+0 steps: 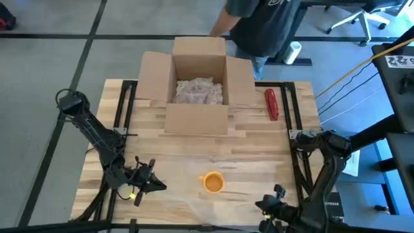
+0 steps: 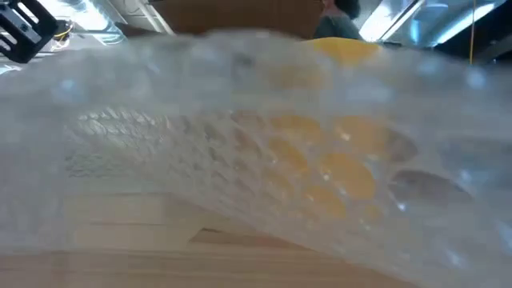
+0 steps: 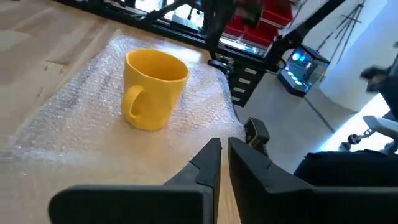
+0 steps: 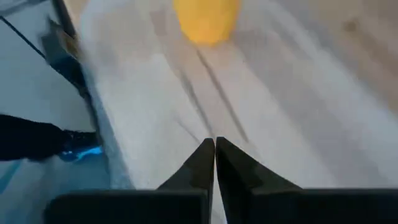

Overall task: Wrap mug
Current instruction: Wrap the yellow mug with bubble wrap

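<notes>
Mug: a yellow mug stands upright on the bubble wrap, near the table's front edge, handle visible in the left wrist view.
Bubble wrap: a clear sheet lies flat under the mug and spreads around it (in the low view it fills nearly the whole picture, the mug a yellow blur behind it).
Left gripper: the left gripper sits low over the table, well to the left of the mug; its fingers are nearly together and grip nothing.
Right gripper: the right gripper is to the mug's front right, at the table's front edge, fingertips pressed together over the sheet, nothing visibly between them.
Box: an open cardboard box stands behind the mug, crumpled wrap inside.
Red object: a red object lies just right of the box.
Person: someone in a dark shirt stands behind the box.
</notes>
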You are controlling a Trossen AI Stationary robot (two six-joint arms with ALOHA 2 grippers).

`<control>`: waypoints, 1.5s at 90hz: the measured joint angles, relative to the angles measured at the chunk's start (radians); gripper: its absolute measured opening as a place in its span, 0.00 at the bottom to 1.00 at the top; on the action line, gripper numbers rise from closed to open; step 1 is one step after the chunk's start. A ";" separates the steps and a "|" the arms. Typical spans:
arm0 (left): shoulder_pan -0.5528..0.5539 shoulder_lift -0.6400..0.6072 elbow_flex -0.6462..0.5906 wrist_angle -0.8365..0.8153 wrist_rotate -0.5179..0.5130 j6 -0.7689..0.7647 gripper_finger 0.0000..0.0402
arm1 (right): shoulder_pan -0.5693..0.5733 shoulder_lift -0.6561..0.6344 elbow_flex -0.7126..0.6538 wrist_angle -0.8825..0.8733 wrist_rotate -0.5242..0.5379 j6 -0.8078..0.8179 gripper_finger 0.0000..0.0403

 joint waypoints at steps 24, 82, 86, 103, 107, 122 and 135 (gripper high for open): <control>0.085 0.000 0.000 0.015 0.114 0.023 0.03 | -0.162 -0.212 -0.437 0.680 -0.080 -0.436 0.00; 0.222 0.001 -0.219 0.234 0.125 0.085 0.03 | -0.166 -0.503 -0.747 0.742 -0.175 -0.398 0.00; 0.223 0.001 -0.244 0.290 0.126 0.085 0.03 | -0.166 -0.503 -0.747 0.730 -0.182 -0.378 0.00; 0.223 0.001 -0.272 0.332 0.126 0.053 0.03 | -0.165 -0.503 -0.747 0.500 -0.235 -0.149 0.00; 0.222 0.001 -0.272 0.332 0.126 0.043 0.03 | -0.153 -0.503 -0.747 0.455 -0.238 -0.105 0.00; 0.212 0.001 -0.272 0.332 0.127 0.039 0.03 | -0.077 -0.503 -0.747 0.418 -0.222 0.024 0.00; 0.214 0.001 -0.272 0.332 0.126 0.051 0.03 | 0.025 -0.503 -0.747 0.401 -0.137 0.161 0.00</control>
